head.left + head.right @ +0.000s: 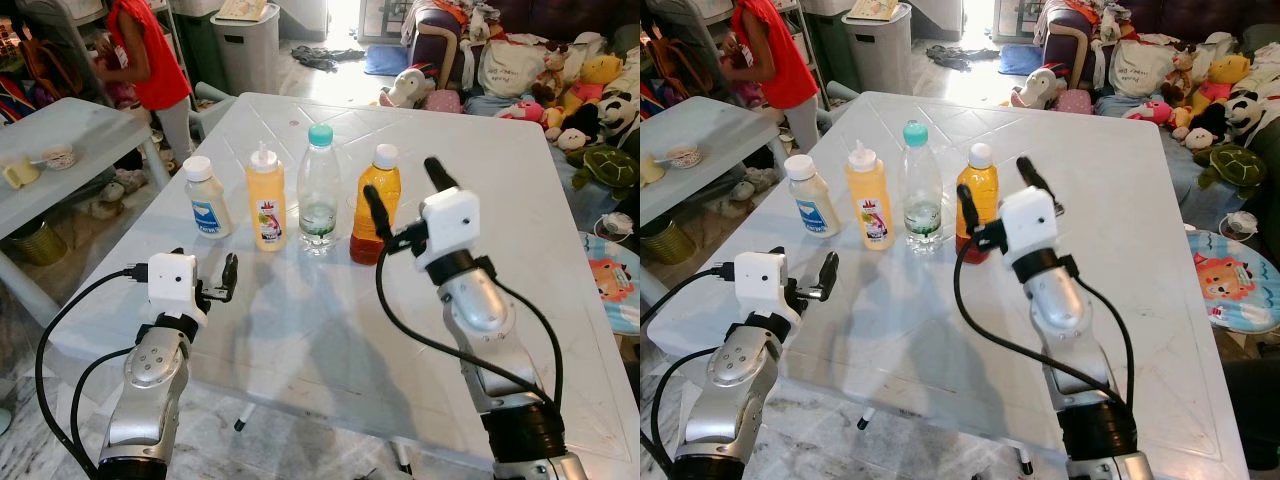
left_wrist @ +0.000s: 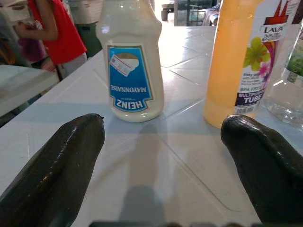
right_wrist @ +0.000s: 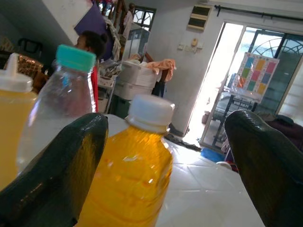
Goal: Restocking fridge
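Right gripper [image 1: 404, 198], centre right of the frame, fingers spread wide and raised just short of the orange juice bottle [image 1: 376, 205], level with its white cap and shoulder. Nothing held. Left gripper [image 1: 220, 280], lower left of the frame, likewise spread and empty, low over the surface [image 1: 520, 170] and aimed between the mayonnaise bottle [image 1: 206, 197] and the yellow squeeze bottle [image 1: 265, 198].

Four bottles in a row across the middle of the frame, upright and close together: mayonnaise, yellow squeeze bottle, clear water bottle [image 1: 319, 190] with a teal cap, then the juice. Juice bottle apparently mostly empty, so probably light for its size; smooth plastic wall, likely slippery and a little yielding. Best taken around the body below the shoulder, not at the cap. Water bottle nearly empty, so probably light and easy to tip.

Chief obstruction: the water bottle just beside the juice, leaving little room for the inner finger. Beyond the surface: a person in a red top [image 1: 145, 55] at the upper left beside a second table [image 1: 70, 140], a grey bin [image 1: 247, 45] at the top, stuffed toys [image 1: 585, 95] at the upper right.
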### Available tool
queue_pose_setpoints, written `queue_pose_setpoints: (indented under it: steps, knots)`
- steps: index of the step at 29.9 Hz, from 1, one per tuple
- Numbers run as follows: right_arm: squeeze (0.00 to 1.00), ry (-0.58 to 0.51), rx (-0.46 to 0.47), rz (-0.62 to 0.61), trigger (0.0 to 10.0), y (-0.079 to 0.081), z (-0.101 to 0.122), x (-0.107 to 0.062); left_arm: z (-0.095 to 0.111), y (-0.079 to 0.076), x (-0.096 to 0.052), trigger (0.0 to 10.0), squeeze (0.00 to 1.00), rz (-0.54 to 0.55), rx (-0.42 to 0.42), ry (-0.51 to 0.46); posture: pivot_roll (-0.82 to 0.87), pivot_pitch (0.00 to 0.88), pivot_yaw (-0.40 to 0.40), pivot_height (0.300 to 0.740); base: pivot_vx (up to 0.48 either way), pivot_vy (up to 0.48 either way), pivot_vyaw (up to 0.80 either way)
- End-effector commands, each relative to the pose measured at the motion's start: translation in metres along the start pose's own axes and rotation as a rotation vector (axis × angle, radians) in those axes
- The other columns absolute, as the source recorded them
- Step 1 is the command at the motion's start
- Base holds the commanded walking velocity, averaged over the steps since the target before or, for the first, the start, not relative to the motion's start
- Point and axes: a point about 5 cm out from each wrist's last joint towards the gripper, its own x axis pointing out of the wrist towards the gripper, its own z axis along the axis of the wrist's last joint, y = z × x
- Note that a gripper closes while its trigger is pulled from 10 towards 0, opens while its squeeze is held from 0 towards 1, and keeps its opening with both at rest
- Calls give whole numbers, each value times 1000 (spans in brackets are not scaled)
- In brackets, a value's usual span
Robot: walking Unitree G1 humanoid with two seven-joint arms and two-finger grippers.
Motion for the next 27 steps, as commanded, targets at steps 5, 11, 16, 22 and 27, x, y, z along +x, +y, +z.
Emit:
queue_pose_setpoints:
  steps: [5,11,16,22,27]
  knots:
    - [0,4,21,40,10000,-3,-1,11,1,-2,2,10000,0,-18,2,3,13,0,31,740,0,0,0]
    - [0,-11,76,102,10000,3,4,28,0,-1,1,10000,0,-24,6,8,20,0,30,740,0,0,0]
    - [0,2,150,89,10000,2,6,40,-1,-1,0,10000,0,-22,8,14,27,0,30,740,0,0,0]
    - [0,30,182,112,2157,4,6,46,-1,-1,-1,10000,0,-25,11,15,28,0,31,740,0,0,0]
    - [0,60,177,113,0,4,8,48,-2,0,-1,10000,0,-27,13,19,26,0,32,740,0,0,0]
